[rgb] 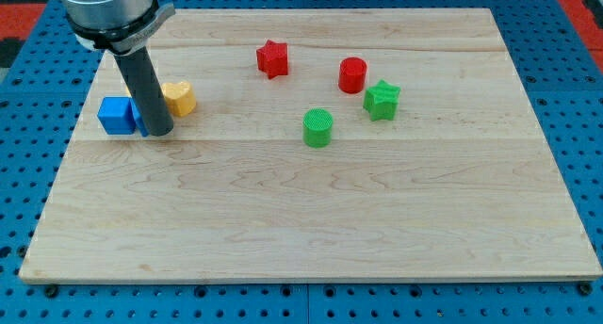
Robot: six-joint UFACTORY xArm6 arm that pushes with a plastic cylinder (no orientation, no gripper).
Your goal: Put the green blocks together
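Observation:
A green cylinder (317, 128) stands near the board's middle. A green star (382, 100) lies up and to its right, apart from it by a small gap. My tip (157, 133) rests on the board at the view's left, far from both green blocks. It sits between a blue cube (118, 115) on its left and a yellow block (178, 98) just up and to its right.
A red star (272, 58) lies toward the view's top centre. A red cylinder (352, 74) stands just up and left of the green star. The wooden board (311, 220) lies on a blue perforated table.

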